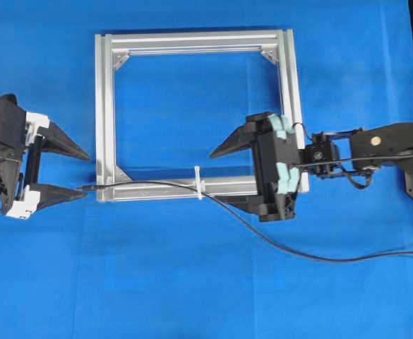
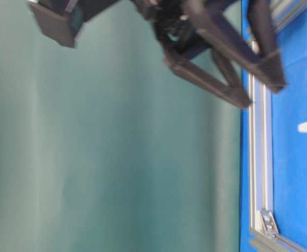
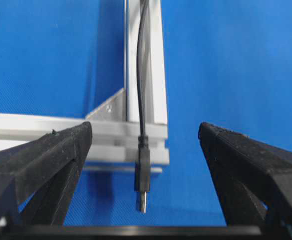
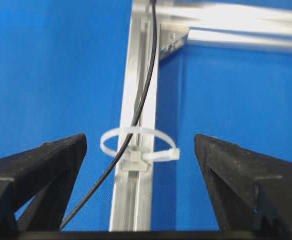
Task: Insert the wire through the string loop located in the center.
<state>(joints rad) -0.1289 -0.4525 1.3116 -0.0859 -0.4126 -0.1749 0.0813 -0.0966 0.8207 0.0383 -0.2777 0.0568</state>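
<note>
**Wire lying through the loop, both claws spread wide**

Black fingers (image 3: 46, 160) of my left claw (image 1: 68, 173) fill the bottom corners of my left wrist view, spread far apart with nothing between them. Past them lies the wire (image 3: 142, 100), its dark plug (image 3: 143, 172) with the metal tip pointing toward me, resting just off the corner of the aluminium frame (image 3: 153, 75) on the blue cloth (image 3: 235, 60). The plug sits in the gap between my fingers, touching neither.

From overhead, my left claw is at the left of the scene, just beside the frame's near-left corner. The wire runs along the near bar of the frame, passes through the string loop (image 1: 199, 182) at the middle of that bar, then curves away across the cloth toward the right edge.

My right claw (image 1: 224, 180) is also released, its fingers (image 4: 41, 170) well apart, one over the frame's inside, the other at the near bar. My right wrist view shows the loop (image 4: 136, 142) standing upright across the bar, with the wire threaded through it.

The table-level view shows only blurred dark fingers above the frame.
</note>
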